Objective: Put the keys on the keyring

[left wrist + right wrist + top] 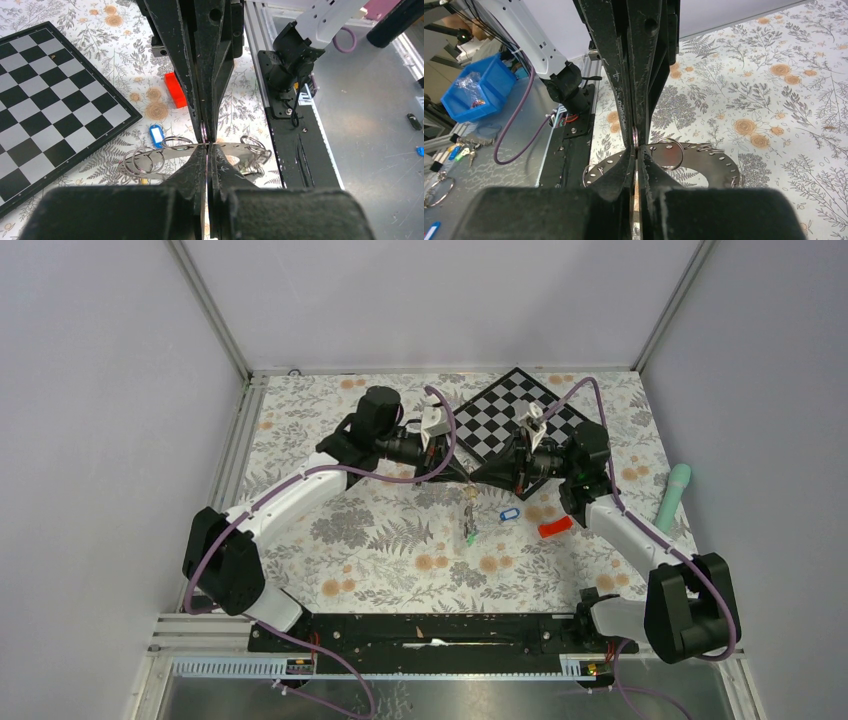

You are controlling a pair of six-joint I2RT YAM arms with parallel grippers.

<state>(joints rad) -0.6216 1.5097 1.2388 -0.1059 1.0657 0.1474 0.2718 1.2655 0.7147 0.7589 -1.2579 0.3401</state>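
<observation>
Both jaws are pinched almost shut; we see the left gripper [207, 150] and right gripper [636, 151] meeting tip to tip on the keyring [707, 156]; split rings [143, 161] hang from it.

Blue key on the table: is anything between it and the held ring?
Nothing visible. The blue-tagged key lies uncovered near the flat grey metal keyring; the red oblong block sits on its far side, not between.
</observation>
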